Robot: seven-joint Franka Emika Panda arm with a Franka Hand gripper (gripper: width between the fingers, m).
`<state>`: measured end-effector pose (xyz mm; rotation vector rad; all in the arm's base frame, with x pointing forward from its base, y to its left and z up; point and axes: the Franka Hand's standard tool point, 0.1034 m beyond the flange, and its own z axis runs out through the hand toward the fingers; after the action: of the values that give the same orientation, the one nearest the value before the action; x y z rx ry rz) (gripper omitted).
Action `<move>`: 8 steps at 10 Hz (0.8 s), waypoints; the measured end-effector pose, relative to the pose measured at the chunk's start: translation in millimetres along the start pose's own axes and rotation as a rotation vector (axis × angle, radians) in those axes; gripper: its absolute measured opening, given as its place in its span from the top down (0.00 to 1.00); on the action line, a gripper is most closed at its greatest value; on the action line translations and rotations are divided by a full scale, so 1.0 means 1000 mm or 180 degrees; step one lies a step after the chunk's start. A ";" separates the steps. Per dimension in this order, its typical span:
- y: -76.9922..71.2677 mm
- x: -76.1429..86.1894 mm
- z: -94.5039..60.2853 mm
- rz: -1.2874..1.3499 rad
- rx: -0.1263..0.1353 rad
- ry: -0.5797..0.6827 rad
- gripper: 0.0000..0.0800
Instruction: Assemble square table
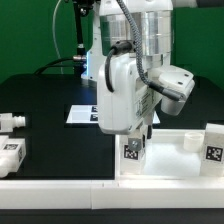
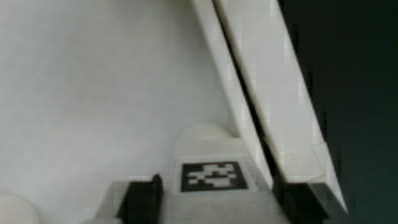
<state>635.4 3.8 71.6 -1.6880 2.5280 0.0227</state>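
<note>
The square table's top (image 1: 175, 158) is a white tray with a raised rim at the exterior view's lower right. My gripper (image 1: 136, 136) hangs over its left corner, shut on an upright white leg (image 1: 132, 152) with a black-and-white tag. In the wrist view the tagged leg (image 2: 214, 172) sits between the two dark fingers (image 2: 143, 200) of the gripper (image 2: 222, 202), above the tray's white floor (image 2: 89, 100) and beside its rim (image 2: 249, 80). Another tagged leg (image 1: 213, 143) stands at the top's right side. Two more legs (image 1: 12, 122) (image 1: 10, 156) lie at the far left.
The marker board (image 1: 80, 114) lies on the black table behind the arm. A long white bar (image 1: 70, 190) runs along the front edge. A small white raised part (image 1: 190, 141) shows on the table top near the right leg.
</note>
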 end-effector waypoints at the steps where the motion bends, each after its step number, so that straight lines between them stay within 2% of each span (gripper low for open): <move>1: 0.000 0.000 -0.001 -0.0029 0.0003 -0.0002 0.52; 2: 0.001 0.000 -0.006 -0.0161 0.0014 -0.0020 0.31; 3: 0.003 -0.003 -0.017 -0.0261 0.0032 -0.0060 0.31; 4: 0.012 -0.008 -0.029 -0.0338 0.0033 -0.0106 0.21; 5: 0.020 -0.010 -0.034 -0.0345 0.0017 -0.0131 0.21; 8: 0.020 -0.010 -0.031 -0.0346 0.0010 -0.0118 0.19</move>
<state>618.6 17.9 102.6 -1.8037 2.4051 0.0413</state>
